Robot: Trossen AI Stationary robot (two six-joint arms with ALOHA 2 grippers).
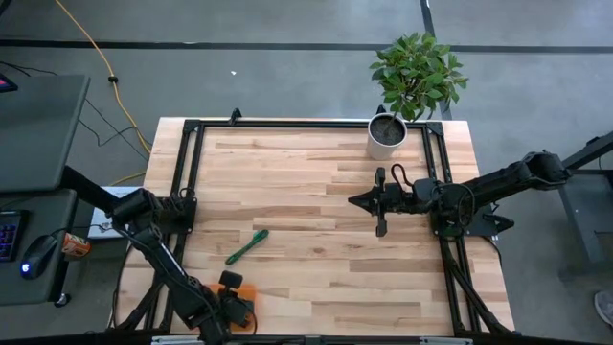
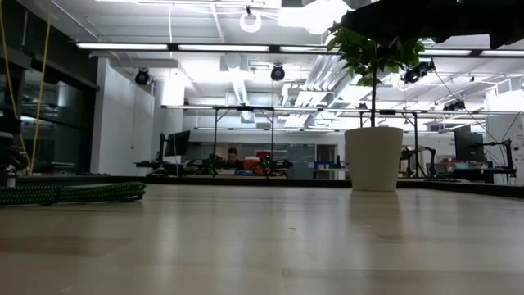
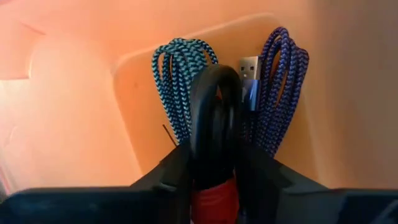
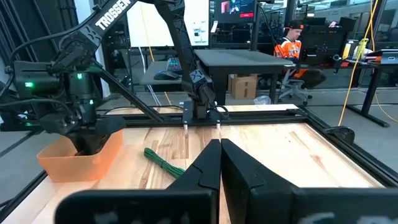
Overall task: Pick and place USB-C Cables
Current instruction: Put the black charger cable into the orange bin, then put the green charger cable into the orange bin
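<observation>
My left gripper [image 3: 214,177] points down into the orange tray [image 1: 243,288] at the table's near left and is opening around the red-and-black cable [image 3: 214,112]. In the left wrist view, the teal cable [image 3: 180,74] and the purple-blue cable [image 3: 280,81] lie on the tray floor on either side of it. The green cable [image 1: 246,246] lies flat on the table beyond the tray and also shows as the green cable [image 4: 163,163] and the green cable [image 2: 74,192]. My right gripper [image 1: 356,201] hovers shut over the table's right half, touching nothing. My left gripper has the red-and-black cable bundle between its two fingers [image 3: 176,169], across the bundle near its red part [image 3: 214,200]. It comes from above, pointing down into the tray. The black loops [image 3: 214,93] reach past the fingertips toward the tray floor; whether they rest on it I cannot tell.
A potted plant in a white pot [image 1: 387,135] stands at the table's far right. A black frame rail [image 1: 287,124] runs around the tabletop. Bare wood [image 1: 306,278] lies between the tray and my right arm. A person sits at a desk [image 4: 297,46] beyond the table.
</observation>
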